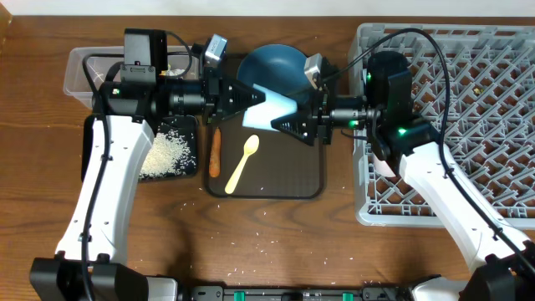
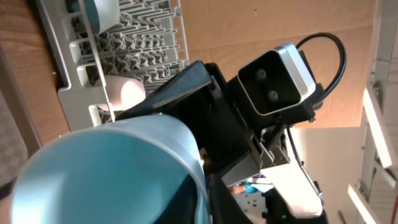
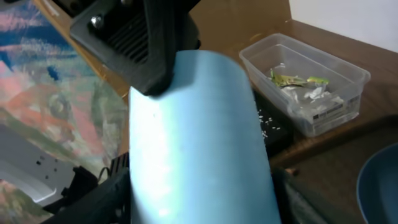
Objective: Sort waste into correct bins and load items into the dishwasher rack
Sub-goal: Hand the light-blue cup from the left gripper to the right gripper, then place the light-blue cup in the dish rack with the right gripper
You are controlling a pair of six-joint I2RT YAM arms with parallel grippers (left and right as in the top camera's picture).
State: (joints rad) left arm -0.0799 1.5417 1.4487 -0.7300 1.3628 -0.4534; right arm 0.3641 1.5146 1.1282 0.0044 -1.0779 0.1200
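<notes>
Overhead: above the brown serving tray (image 1: 284,180), the left gripper (image 1: 255,100) and right gripper (image 1: 294,124) meet on the light-blue cup (image 1: 280,107); the dark-blue plate (image 1: 272,63) sits at the tray's far end, the pale yellow spoon (image 1: 242,165) on it, the sausage (image 1: 215,152) along its left edge.

Left wrist: the cup (image 2: 106,174) fills the foreground; the right gripper's black body is just behind it.

Right wrist: one of the left gripper's fingers (image 3: 161,43) clamps the cup's upper rim; the right jaws flank the cup, though whether they grip it cannot be told; the clear tub (image 3: 348,74) stands beyond the tray, holding the wrapper (image 3: 295,79) and tissue (image 3: 317,93).
</notes>
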